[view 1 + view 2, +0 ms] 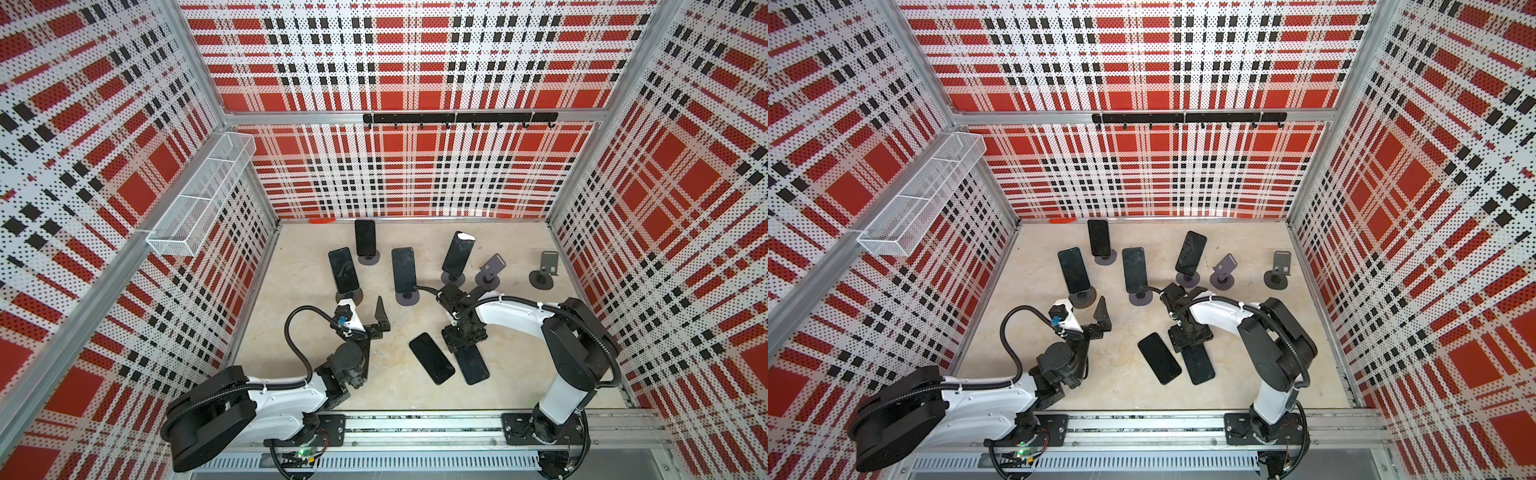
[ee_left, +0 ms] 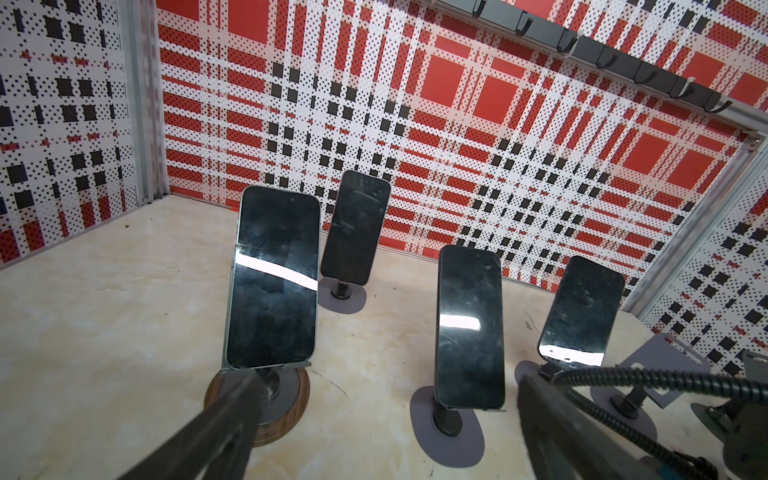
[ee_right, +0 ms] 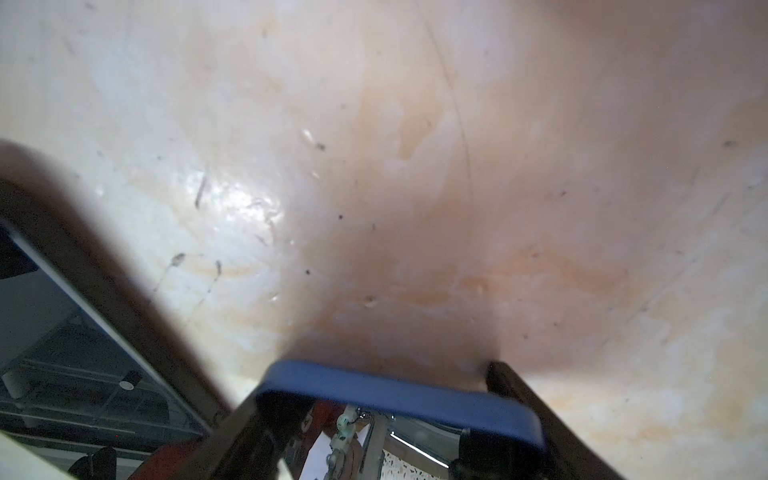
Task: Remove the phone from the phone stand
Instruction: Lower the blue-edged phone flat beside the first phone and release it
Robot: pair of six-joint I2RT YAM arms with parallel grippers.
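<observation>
Since the right hand (image 3: 386, 395) is clenched on the blue-edged phone (image 1: 471, 365), that phone is off any stand and low at the bench (image 1: 316, 257). Its long axis runs from the hand toward the robot's base, just beside a flat phone (image 1: 431, 358). The left hand (image 2: 384, 386) is released, nearest the wood-based stand's phone (image 2: 272, 278). There are six phones, four on stands, and two empty stands (image 1: 545, 270).

My two top views look steeply down from high above the front rail (image 1: 415, 428), both covering the whole table (image 1: 519, 374). My left wrist camera sits low, facing the back wall (image 2: 457, 124) past the standing phones (image 2: 274, 278) they also show. My right wrist camera stares at the table from very close.
</observation>
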